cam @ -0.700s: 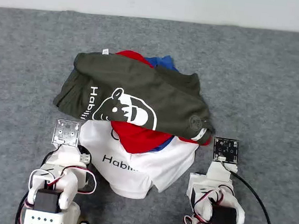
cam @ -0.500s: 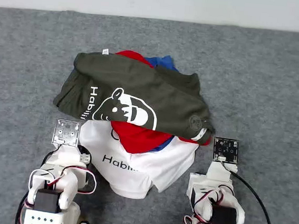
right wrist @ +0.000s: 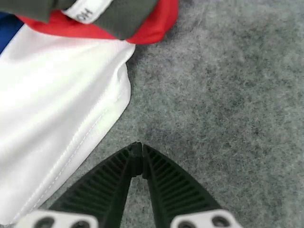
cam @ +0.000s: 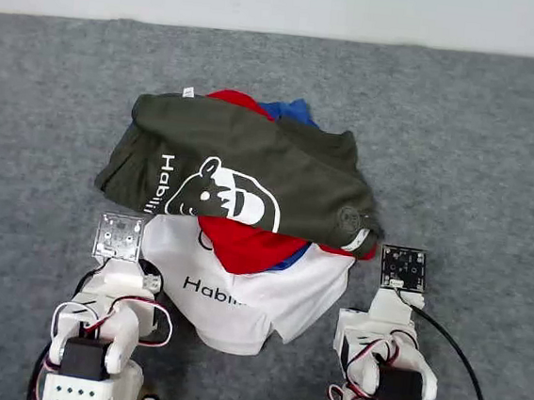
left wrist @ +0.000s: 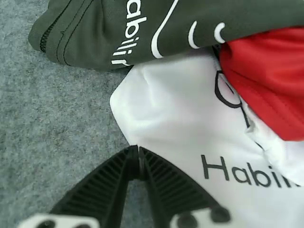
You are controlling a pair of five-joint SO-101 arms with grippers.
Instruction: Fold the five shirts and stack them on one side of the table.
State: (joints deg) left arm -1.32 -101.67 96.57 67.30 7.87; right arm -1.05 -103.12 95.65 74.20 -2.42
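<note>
shirt pile (cam: 247, 208) unfolded, centre of frame on grey felt table cover (cam: 479, 164); dark green shirt (cam: 242, 165) on top, white shirt (cam: 248, 302) lowest. pale wall strip (cam: 286, 3) along top edge. left gripper (left wrist: 138, 164) clenched, empty, at white shirt's edge. right gripper (right wrist: 138, 159) clenched, empty, over bare cover.

Table (cam: 479, 164) was covered edge to edge in a grey felt-like mat. One loose heap of shirts lay on it, just in front of the two arms. The white shirt (cam: 257, 303) was lowest at the near end, flat on the mat, its corner and hem touching grey on both sides. The dark olive shirt (cam: 243, 155) was spread over the top, its edge on the left arm's side drooping onto the mat. The red shirt (cam: 244, 245) was sandwiched between them. The blue shirt (cam: 290, 110) poked out at the far edge.
</note>
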